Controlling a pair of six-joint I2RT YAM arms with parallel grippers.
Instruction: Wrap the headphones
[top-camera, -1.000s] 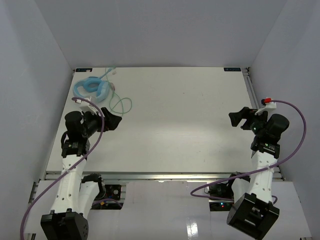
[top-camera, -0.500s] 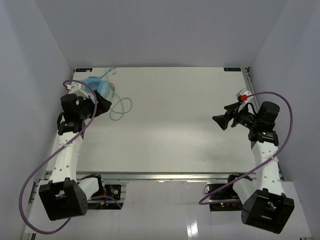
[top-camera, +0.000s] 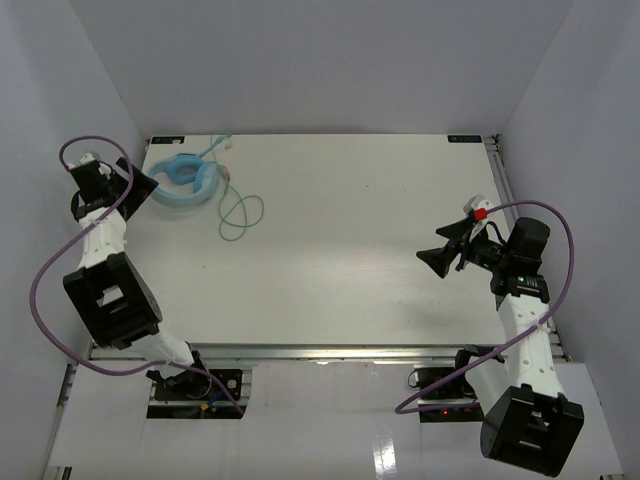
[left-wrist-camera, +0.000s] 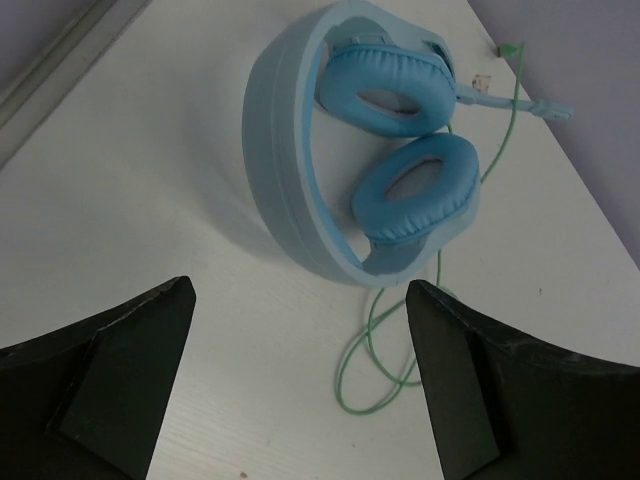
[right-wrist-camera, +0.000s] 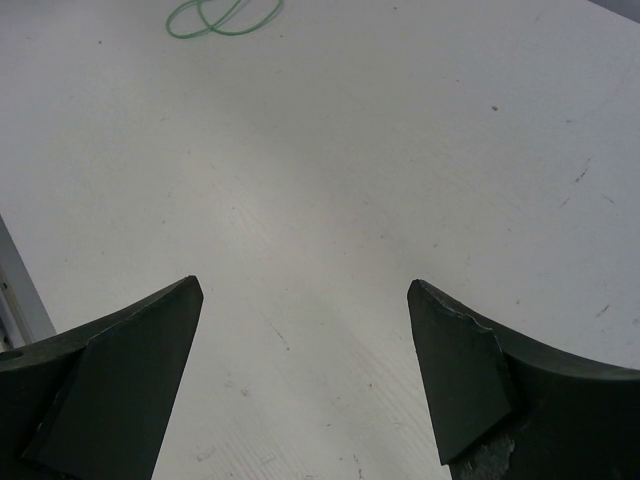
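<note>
The light blue headphones (top-camera: 186, 180) lie flat at the table's far left corner, ear cups side by side inside the curved headband (left-wrist-camera: 275, 190). Their thin pale-green cable (top-camera: 240, 215) runs from the cups into loose loops on the table to the right. My left gripper (top-camera: 143, 183) is open and empty just left of the headband; in the left wrist view (left-wrist-camera: 300, 290) the headphones (left-wrist-camera: 400, 140) and cable (left-wrist-camera: 385, 350) lie ahead of the fingers. My right gripper (top-camera: 436, 248) is open and empty over the right side of the table, far from them.
The white table (top-camera: 350, 230) has a metal rail along its right edge (top-camera: 503, 190) and grey walls on three sides. The right wrist view shows bare scuffed tabletop (right-wrist-camera: 330, 200) with the green cable loop (right-wrist-camera: 220, 15) at its top edge.
My left arm has swung from over the headphones to the far left edge and now faces them from the left. My right gripper has moved a little left and down.
</note>
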